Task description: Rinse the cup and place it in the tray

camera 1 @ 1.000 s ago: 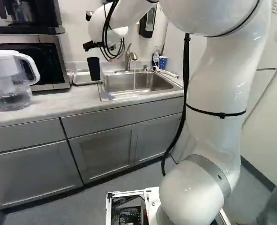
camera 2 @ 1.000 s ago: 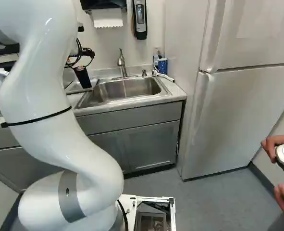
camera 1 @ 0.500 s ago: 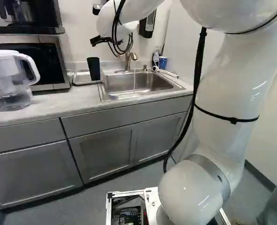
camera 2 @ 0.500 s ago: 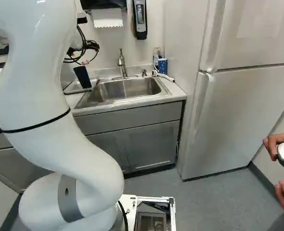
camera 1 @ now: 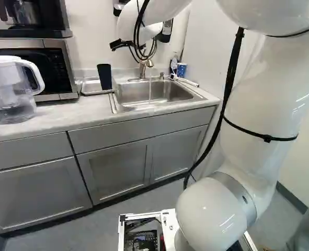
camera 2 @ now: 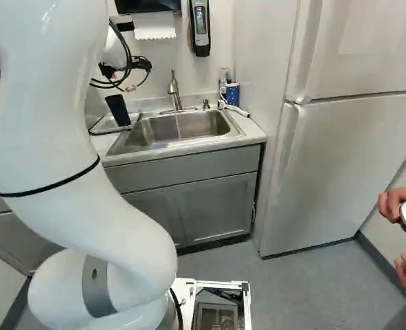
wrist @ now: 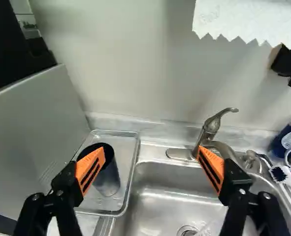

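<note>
Right base view, and there's the pincer (camera 2: 126,68), up in the air above the counter (camera 2: 252,129)! Over to the wrist view: it's wide apart, ribbed orange pads (wrist: 90,169) facing each other, nothing gripped between them. And the cup (wrist: 108,181)? Standing in the tray (wrist: 129,147), a smooth, dark, round-mouthed cylinder, partly behind one finger. That tray is shallow, shiny metal with rounded corners, right beside the brushed-steel sink (wrist: 160,177). Look at the curved metal faucet (wrist: 211,125), and, in the left base view, a thin thread of water (camera 1: 150,91) falling from it! Further along sits a clear plastic pitcher (camera 1: 13,111) near the boxy microwave (camera 1: 52,65); above the sink hangs a saw-edged paper towel (wrist: 243,19).
</note>
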{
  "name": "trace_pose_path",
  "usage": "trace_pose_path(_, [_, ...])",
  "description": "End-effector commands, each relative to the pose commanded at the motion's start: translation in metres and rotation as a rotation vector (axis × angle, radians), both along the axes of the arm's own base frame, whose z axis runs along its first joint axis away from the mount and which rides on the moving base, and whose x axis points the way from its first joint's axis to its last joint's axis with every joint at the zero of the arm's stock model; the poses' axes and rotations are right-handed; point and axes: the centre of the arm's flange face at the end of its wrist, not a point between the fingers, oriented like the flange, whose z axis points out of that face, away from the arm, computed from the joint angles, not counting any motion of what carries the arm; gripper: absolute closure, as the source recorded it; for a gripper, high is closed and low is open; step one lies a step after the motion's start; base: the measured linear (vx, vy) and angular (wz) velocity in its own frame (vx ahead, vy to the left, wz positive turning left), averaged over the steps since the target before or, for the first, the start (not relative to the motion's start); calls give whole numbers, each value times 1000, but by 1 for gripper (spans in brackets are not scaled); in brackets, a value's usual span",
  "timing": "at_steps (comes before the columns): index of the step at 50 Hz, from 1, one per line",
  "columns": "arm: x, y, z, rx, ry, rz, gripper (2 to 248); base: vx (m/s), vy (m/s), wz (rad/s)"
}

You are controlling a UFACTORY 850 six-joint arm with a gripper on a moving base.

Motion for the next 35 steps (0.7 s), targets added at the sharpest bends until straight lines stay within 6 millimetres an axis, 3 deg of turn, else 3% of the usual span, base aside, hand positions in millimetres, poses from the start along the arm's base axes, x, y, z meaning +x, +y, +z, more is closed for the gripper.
trace_pose_path(19, [8,-30,9,5,-16,-54,3,0,0,0])
trace_pose_path(35, [28,-50,27,14,-50,-96,3,0,0,0])
